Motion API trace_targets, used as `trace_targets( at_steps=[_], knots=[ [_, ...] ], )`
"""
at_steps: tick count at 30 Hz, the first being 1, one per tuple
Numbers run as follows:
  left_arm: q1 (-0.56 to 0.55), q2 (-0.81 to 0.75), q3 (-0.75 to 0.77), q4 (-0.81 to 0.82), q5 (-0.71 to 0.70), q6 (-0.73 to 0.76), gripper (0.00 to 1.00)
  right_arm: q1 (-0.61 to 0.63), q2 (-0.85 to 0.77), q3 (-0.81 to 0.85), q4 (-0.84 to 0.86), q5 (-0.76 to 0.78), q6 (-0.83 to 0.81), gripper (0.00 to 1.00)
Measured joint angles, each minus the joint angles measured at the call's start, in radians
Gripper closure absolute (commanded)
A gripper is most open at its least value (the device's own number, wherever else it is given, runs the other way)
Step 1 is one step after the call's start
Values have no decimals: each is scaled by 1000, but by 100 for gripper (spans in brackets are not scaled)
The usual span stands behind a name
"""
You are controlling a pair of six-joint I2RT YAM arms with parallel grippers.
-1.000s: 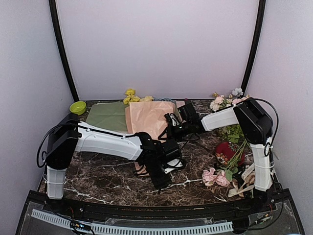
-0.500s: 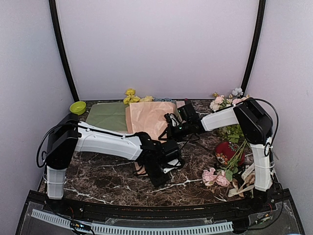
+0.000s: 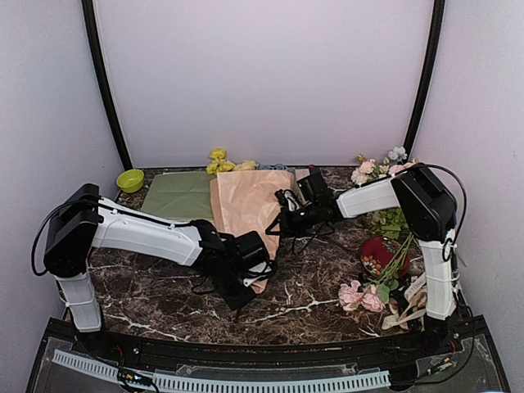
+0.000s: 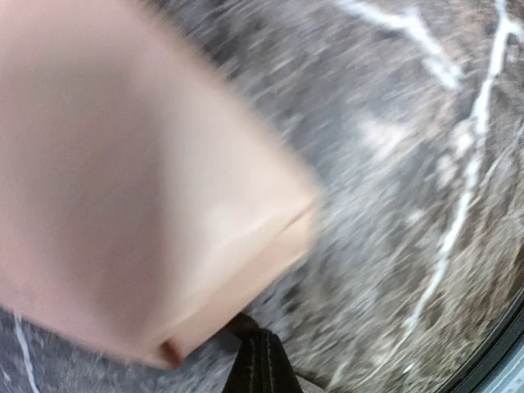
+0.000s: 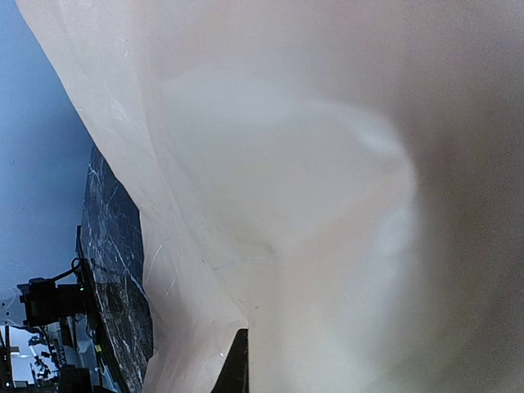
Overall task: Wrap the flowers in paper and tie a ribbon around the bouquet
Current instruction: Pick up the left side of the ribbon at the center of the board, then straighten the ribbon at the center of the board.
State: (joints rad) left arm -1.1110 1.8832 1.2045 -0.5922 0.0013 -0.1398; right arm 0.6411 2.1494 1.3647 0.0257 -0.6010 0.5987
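Top external shows the bouquet point(image 3: 246, 201) laid on the marble table point(image 3: 164, 288), its peach paper point(image 5: 327, 164) rolled around the flowers point(image 3: 219, 162), whose yellow heads are seen at the far, wide end. The right gripper point(image 3: 282, 219) is clenched and set against the roll's right edge, presumably so that the wrap is kept from springing open, though whether a fold is actually pinched cannot be told. The left gripper point(image 4: 258, 368) is closed tight just beside the narrow near end, apparently placed there for tying; the ribbon cannot be made out with certainty, nor anything between the fingers.
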Motion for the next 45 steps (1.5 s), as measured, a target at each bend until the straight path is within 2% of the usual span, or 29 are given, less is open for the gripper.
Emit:
trace_targets(
  at_steps=[10, 13, 18, 26, 31, 37, 40, 45],
  knots=[
    [89, -124, -155, -40, -10, -100, 100, -5, 0, 32, -50, -8, -22, 100],
    [153, -140, -174, -44, -10, -121, 100, -11, 0, 33, -64, -8, -33, 100],
    [359, -179, -218, -7, -53, -131, 100, -21, -1, 30, -84, -10, -52, 100],
    [657, -309, -279, 65, -297, -121, 100, -23, -1, 28, -88, -13, -69, 100],
    [677, -447, -247, 103, -430, -93, 100, -23, -1, 28, -93, -16, -78, 100],
    [677, -505, -117, 148, -581, 5, 100, -23, -1, 28, -96, -28, -88, 100],
    [678, -508, -72, 184, -594, 56, 100, -23, -1, 28, -99, -31, -92, 100],
    [677, -499, 6, 225, -538, 125, 100, -23, -1, 26, -105, -34, -97, 100]
  ],
)
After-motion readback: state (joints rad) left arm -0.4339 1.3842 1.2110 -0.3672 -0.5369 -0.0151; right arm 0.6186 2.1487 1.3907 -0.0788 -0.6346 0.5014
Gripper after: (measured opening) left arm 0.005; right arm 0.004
